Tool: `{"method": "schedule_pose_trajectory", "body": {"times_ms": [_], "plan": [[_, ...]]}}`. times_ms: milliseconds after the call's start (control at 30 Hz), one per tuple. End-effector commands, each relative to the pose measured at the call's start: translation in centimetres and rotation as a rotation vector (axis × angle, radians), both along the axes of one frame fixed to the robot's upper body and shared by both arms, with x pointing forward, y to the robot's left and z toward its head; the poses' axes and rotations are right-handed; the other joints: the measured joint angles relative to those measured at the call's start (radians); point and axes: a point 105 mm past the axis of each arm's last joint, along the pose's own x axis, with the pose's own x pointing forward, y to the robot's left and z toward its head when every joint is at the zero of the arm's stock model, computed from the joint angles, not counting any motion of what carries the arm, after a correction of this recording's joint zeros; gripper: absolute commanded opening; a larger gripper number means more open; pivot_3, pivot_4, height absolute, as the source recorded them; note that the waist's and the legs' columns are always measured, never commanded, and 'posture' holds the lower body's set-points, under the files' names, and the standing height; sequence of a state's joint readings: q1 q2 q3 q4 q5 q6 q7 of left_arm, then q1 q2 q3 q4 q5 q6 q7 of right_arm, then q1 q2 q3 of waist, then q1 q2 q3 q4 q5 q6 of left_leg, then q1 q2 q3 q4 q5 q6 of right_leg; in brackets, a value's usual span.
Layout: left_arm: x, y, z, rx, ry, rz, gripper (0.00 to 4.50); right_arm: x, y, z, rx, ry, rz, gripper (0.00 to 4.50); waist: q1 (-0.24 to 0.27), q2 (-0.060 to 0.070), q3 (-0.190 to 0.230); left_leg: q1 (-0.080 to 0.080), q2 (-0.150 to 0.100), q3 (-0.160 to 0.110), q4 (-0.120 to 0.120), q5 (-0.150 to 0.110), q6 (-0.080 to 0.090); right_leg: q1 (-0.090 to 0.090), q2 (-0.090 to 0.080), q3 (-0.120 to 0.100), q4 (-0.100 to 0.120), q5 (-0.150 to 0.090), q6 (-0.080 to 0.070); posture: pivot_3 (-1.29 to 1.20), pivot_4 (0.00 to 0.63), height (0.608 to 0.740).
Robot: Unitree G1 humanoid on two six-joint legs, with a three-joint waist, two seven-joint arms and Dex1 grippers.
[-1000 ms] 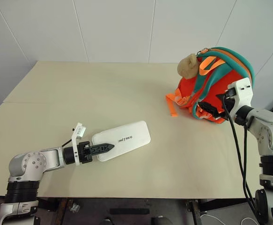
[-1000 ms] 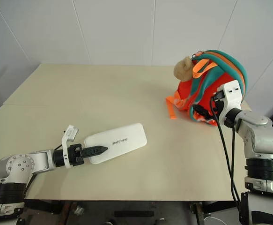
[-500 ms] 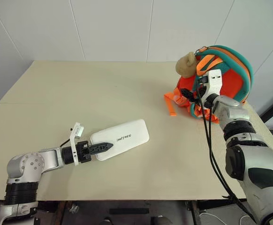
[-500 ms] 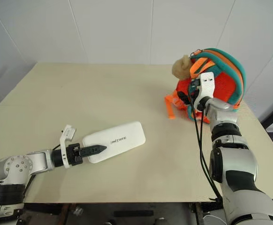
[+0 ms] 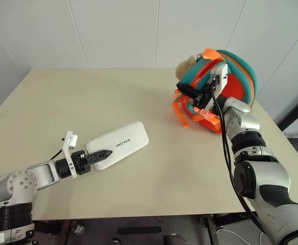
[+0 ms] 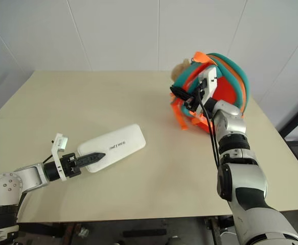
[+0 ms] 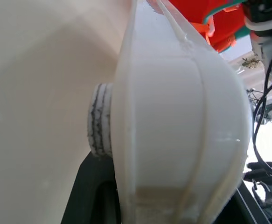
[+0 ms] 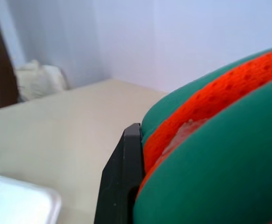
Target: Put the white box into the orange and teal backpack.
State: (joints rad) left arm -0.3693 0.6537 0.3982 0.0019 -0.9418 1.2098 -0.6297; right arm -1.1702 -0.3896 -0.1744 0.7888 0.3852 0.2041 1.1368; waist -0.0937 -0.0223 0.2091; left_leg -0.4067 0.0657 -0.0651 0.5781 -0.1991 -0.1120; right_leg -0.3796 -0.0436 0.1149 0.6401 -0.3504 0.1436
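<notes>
Right gripper [image 5: 192, 94]: clamped on a teal strap at the front of the backpack [image 5: 225, 97]; the wrist view shows one black finger [image 8: 124, 182] pressed right against the teal and orange webbing.
Left gripper [image 5: 98, 155]: narrow, pinching the near end of the box [image 5: 118, 151], one finger lying over the top face.
Box: on the desk [image 5: 87, 102] with its near end held up off it, near the front left, lettering up, far end angled toward the backpack but well apart from it.
Backpack: far right of the desk, sitting upright; orange loops [image 5: 182, 109] spill onto the desk on its left, and a tan plush toy [image 5: 185, 65] pokes out up top.
What just changed: a second ago the right gripper was wide and sitting low on the backpack's right side. It has since swung across to the front and shut on the strap.
What that means: my read is that it's getting hold of the backpack to steady it or pull it open, so this is still prep. Box isn't in yet.
Other differences: the backpack now sits a bit further left than before, though the camera shifted too, so I can't say how much is real. Left gripper holds the box the same as before, and the box is still on the desk.
Can't tell: whether the backpack is unzipped.
</notes>
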Motion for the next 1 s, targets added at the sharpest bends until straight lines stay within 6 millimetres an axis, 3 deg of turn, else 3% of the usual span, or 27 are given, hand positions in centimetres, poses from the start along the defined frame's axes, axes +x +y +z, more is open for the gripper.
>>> {"method": "schedule_pose_trajectory", "body": {"times_ms": [33, 167, 267, 333, 433, 500, 633, 800, 1000], "plan": [[-0.7, 1.9, 1.4, 0.021, -0.064, 0.031, 1.25, -7.4, 3.3, 2.2, -0.072, 0.017, 0.417, 0.03, 0.002, 0.000, 0.000, 0.000, 0.000, 0.000, 0.000, 0.000, -0.001, -0.001, 0.000, 0.000, 0.004, -0.001, 0.000, 0.00, 0.150, 0.740], [-1.3, 3.2, 2.1, 0.041, -0.181, 0.058, 1.25, -13.7, 3.1, 0.8, -0.120, 0.204, 0.664, 0.03, 0.015, 0.000, 0.000, -0.005, 0.001, 0.000, -0.001, -0.001, -0.001, -0.008, 0.000, -0.001, 0.005, -0.005, -0.003, 0.00, 0.150, 0.740], [-2.2, 3.0, 2.0, 0.040, -0.191, 0.025, 1.25, -15.7, 2.4, -0.8, -0.154, 0.323, 0.696, 0.03, 0.024, 0.000, 0.000, -0.011, 0.000, 0.000, 0.002, -0.001, -0.001, -0.015, 0.000, -0.001, 0.007, -0.006, -0.005, 0.00, 0.150, 0.740], [-3.1, 2.2, 3.4, -0.004, -0.261, -0.035, 1.25, -16.7, 1.8, -2.1, -0.187, 0.395, 0.697, 0.03, 0.035, 0.000, 0.000, -0.012, 0.000, 0.000, 0.005, -0.004, 0.003, -0.015, 0.000, -0.001, 0.008, -0.006, -0.005, 0.00, 0.150, 0.740], [-4.0, 1.3, 7.8, -0.122, -0.422, -0.073, 1.25, -17.0, 0.9, -3.0, -0.207, 0.458, 0.676, 0.03, 0.052, -0.002, 0.002, -0.015, 0.000, -0.001, 0.011, -0.006, 0.007, -0.015, 0.000, -0.001, 0.008, -0.005, -0.004, 0.00, 0.150, 0.740], [-4.8, 0.8, 9.8, -0.111, -0.507, -0.109, 1.25, -15.9, 0.5, -3.6, -0.204, 0.480, 0.610, 0.03, 0.058, -0.004, 0.002, -0.015, 0.000, -0.001, 0.014, -0.006, 0.007, -0.015, 0.000, -0.001, 0.008, -0.004, -0.003, 0.00, 0.150, 0.740], [-6.0, 0.6, 12.1, -0.059, -0.604, -0.126, 1.25, -15.5, 0.4, -5.0, -0.220, 0.507, 0.587, 0.03, 0.058, -0.005, 0.002, -0.015, 0.000, 0.000, 0.016, -0.006, 0.007, -0.012, 0.000, 0.000, 0.005, -0.002, -0.001, 0.00, 0.150, 0.740], [-6.5, 0.0, 12.5, -0.006, -0.626, -0.167, 1.25, -15.1, 0.8, -5.8, -0.213, 0.508, 0.581, 0.03, 0.056, -0.005, 0.002, -0.015, 0.000, 0.000, 0.015, -0.007, 0.008, -0.014, 0.000, 0.000, 0.006, -0.002, -0.001, 0.00, 0.150, 0.740], [-5.0, -0.1, 11.1, 0.108, -0.616, -0.173, 1.25, -15.0, 1.3, -6.0, -0.207, 0.493, 0.588, 0.03, 0.059, -0.005, 0.002, -0.015, 0.000, 0.000, 0.015, -0.007, 0.008, -0.014, 0.000, 0.000, 0.006, -0.002, -0.002, 0.00, 0.150, 0.740]]}}
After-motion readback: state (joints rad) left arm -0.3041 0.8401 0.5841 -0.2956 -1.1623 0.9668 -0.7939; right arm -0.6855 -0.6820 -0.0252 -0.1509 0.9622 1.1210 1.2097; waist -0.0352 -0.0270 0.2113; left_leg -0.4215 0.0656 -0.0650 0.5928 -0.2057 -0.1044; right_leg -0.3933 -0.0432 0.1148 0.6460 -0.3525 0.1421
